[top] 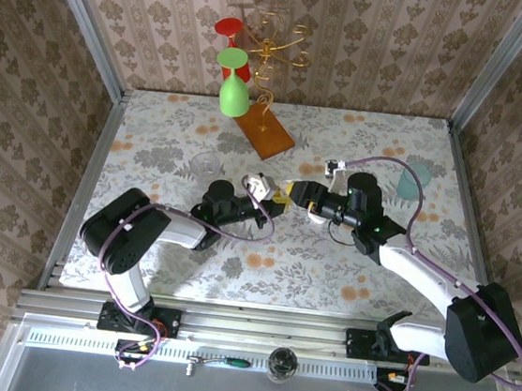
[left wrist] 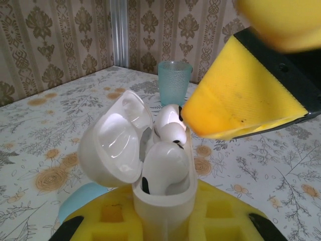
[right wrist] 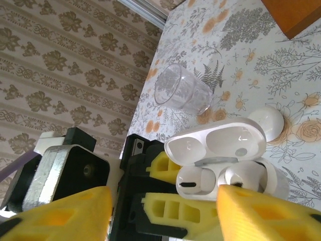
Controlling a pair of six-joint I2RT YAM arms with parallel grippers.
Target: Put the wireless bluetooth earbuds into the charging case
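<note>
My left gripper (left wrist: pixel 163 223) is shut on the white charging case (left wrist: pixel 163 198), which stands upright between its yellow pads (left wrist: pixel 223 211) with the lid (left wrist: pixel 113 145) swung open. Two white earbuds sit in the case's wells, one near (left wrist: pixel 165 168) and one far (left wrist: pixel 170 128). In the right wrist view they lie side by side (right wrist: pixel 195 183) (right wrist: pixel 243 176) under the open lid (right wrist: pixel 215 143). My right gripper (right wrist: pixel 163 201) is open, its yellow fingers wide apart. One fingertip (right wrist: pixel 261 213) rests at the right-hand earbud. From above, the right gripper (top: pixel 291 192) meets the left gripper (top: pixel 263 196) at the case (top: pixel 259 183).
A clear glass (top: pixel 206 163) (right wrist: pixel 183 90) stands just behind the left gripper. A teal cup (top: pixel 415 180) (left wrist: pixel 174 83) is at the right. A wooden-based stand (top: pixel 266 132) with red and green glasses is at the back. A white rounded object (right wrist: pixel 268 123) lies behind the case.
</note>
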